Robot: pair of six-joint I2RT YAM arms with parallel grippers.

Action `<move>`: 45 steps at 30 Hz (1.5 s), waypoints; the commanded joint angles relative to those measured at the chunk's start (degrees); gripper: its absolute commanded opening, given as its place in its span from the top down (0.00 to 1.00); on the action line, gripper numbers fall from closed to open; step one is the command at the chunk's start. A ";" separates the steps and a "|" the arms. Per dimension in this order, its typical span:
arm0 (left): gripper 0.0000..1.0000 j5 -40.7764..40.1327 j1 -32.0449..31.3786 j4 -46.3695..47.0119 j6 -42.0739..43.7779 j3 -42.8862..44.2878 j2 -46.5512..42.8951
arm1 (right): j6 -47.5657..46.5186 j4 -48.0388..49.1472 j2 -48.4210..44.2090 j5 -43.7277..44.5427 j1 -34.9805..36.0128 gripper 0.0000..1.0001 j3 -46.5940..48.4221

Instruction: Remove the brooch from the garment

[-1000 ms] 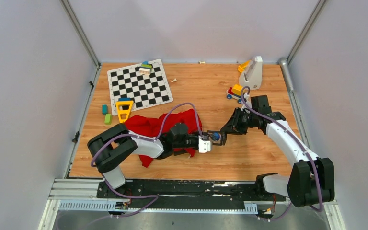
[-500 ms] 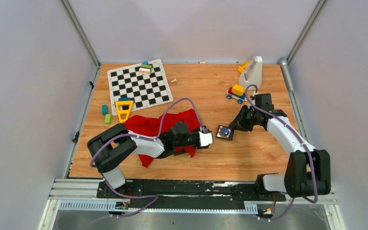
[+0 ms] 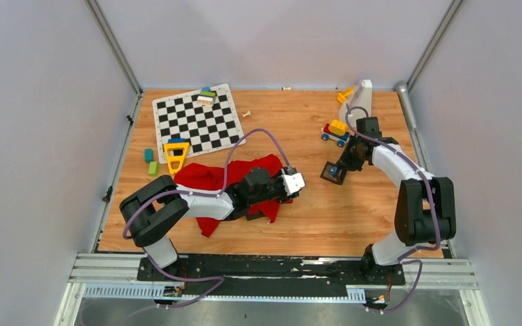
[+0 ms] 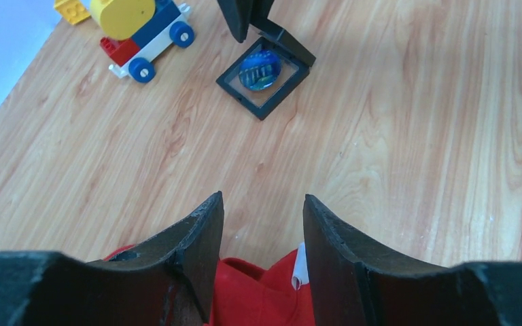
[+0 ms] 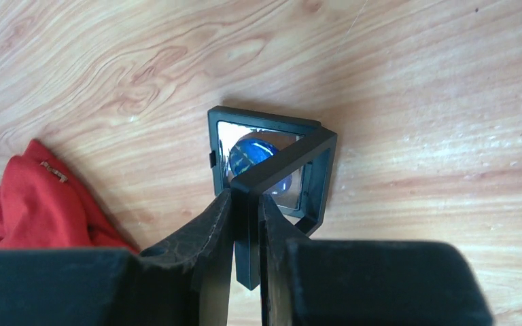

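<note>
The brooch [image 3: 332,172], a blue stone in a black square frame, rests with one edge on the wooden table, right of the red garment [image 3: 207,178]. My right gripper [image 3: 340,165] is shut on the frame's edge; its wrist view shows the jaws clamped on the frame [image 5: 272,170] and a corner of the garment [image 5: 34,197]. My left gripper [image 3: 292,182] is open and empty above the garment's right edge [image 4: 258,299]. From the left wrist the brooch [image 4: 260,69] lies ahead, apart from the cloth, with the right fingers [image 4: 239,17] on it.
A toy car of bricks [image 3: 334,130] stands just behind the brooch and shows in the left wrist view [image 4: 139,34]. A white stand [image 3: 359,102] is at the back right. A chessboard [image 3: 197,123], a yellow triangle [image 3: 175,155] and green blocks [image 3: 151,163] lie at the left.
My right gripper has carried the brooch away from the left gripper, to the right and back. My left gripper has drawn back a little over the garment.
</note>
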 commanded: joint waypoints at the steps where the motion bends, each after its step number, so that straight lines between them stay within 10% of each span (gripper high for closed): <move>1: 0.46 -2.54 0.96 -1.57 -4.37 2.11 -0.99 | -0.97 1.71 3.97 4.21 -0.19 0.94 3.57; 6: 0.46 -1.28 2.35 -2.21 -6.50 2.35 -0.91 | -1.26 0.79 9.15 4.21 0.08 0.87 7.63; 12: 0.47 -0.76 2.52 -2.83 -6.34 2.62 -0.79 | -1.29 -1.82 10.85 6.14 2.59 0.50 11.04; 22: 0.47 -0.61 2.67 -3.49 -6.78 2.83 -1.06 | -2.49 -6.85 6.99 10.48 3.61 0.47 12.38; 24: 0.47 -1.37 2.86 -3.45 -7.41 2.78 -1.21 | -2.40 -8.16 6.87 13.03 4.37 0.04 12.28; 25: 0.47 -1.75 3.20 -3.45 -8.12 2.67 -1.29 | -2.27 -8.57 6.54 14.90 5.08 0.01 12.09; 36: 0.37 -14.68 4.94 -20.62 -17.04 7.23 -10.64 | -3.60 -2.64 -2.81 7.78 16.05 0.07 4.34; 45: 0.27 -29.58 9.26 -46.48 -30.23 11.08 -20.24 | -11.25 15.07 -14.91 -15.50 24.06 0.16 -6.61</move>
